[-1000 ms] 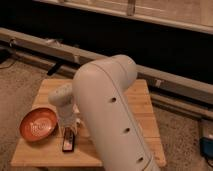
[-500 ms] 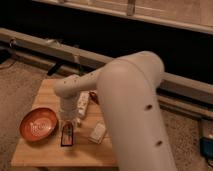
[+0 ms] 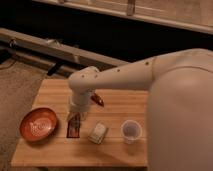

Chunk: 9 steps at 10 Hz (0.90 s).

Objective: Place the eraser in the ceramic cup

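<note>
The eraser, a small dark bar with an orange-red patch, hangs above the wooden table just right of the bowl. My gripper points straight down from the white wrist and is shut on the eraser's far end, which it hides. The eraser is now well above the tabletop. The ceramic cup, small, pale and round, stands upright to the right near the front edge, about a hand's width from the eraser.
A wide orange-red bowl sits at the table's left. A pale block lies between the eraser and the cup. A small reddish-brown object lies behind the wrist. My bulky white arm covers the table's right side.
The big arm link has swung off to the right, uncovering the cup and the pale block. The gripper has risen with the eraser.
</note>
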Motion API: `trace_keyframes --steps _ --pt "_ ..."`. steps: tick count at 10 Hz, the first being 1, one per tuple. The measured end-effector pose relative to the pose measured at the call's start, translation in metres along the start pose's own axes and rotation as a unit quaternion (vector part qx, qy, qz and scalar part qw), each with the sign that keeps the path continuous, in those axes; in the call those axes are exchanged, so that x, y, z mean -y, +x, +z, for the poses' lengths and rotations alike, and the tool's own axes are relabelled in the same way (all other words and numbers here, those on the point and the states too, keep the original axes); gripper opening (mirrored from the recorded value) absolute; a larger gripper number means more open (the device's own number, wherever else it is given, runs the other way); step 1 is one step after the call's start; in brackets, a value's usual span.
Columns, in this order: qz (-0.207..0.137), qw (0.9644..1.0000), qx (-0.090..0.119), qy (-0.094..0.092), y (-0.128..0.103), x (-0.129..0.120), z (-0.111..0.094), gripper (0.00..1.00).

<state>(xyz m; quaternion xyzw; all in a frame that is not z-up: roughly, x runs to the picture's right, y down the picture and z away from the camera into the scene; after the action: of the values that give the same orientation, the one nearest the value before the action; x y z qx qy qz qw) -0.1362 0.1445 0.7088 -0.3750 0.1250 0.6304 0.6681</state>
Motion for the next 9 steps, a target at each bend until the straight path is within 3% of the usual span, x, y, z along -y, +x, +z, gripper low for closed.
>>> trace_keyframes --steps 1,3,7,9 --pt "0.008 0.9998 0.02 0.002 -0.001 0.012 -0.005 0.0" --pt "0.019 0.9989 0.042 0.004 -0.002 0.028 -0.005 0.0" --pt "0.045 0.9964 0.072 0.002 -0.014 0.069 -0.021 0.0" --pt "0.056 0.995 0.082 -0.013 -0.022 0.09 -0.028 0.0"
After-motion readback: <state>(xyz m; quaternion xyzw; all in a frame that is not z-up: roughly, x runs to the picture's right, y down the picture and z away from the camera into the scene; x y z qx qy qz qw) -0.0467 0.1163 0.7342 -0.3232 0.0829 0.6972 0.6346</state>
